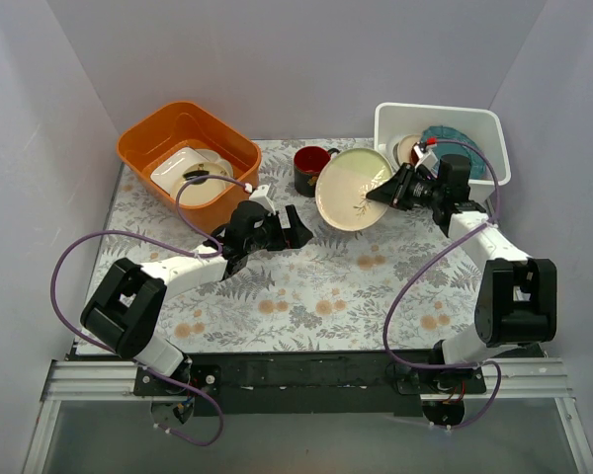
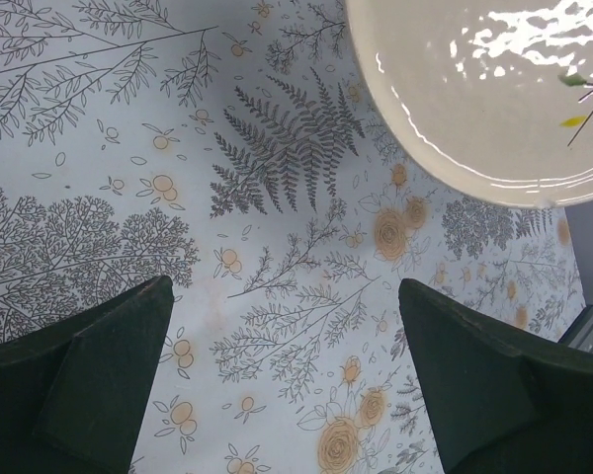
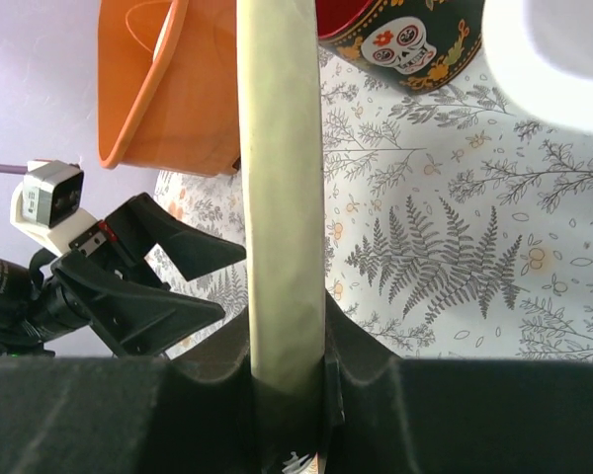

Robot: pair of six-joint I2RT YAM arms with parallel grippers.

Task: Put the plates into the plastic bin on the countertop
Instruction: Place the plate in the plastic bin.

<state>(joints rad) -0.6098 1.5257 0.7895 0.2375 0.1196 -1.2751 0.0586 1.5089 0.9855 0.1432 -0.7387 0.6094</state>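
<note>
glossy glazed cream plate (image 2: 494, 99); matt printed cloth countertop (image 2: 277, 247).

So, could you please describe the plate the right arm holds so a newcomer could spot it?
Look at the white plastic bin in the far right corner. Just left of it, the right end effector pinches a cream plate by its rim. Unlike the plates inside the bin, it is aloft and tilted.

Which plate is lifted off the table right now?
The cream plate with the leaf sprig, gripped by its rim in the right hand; the teal plate lies in the white bin.
</note>
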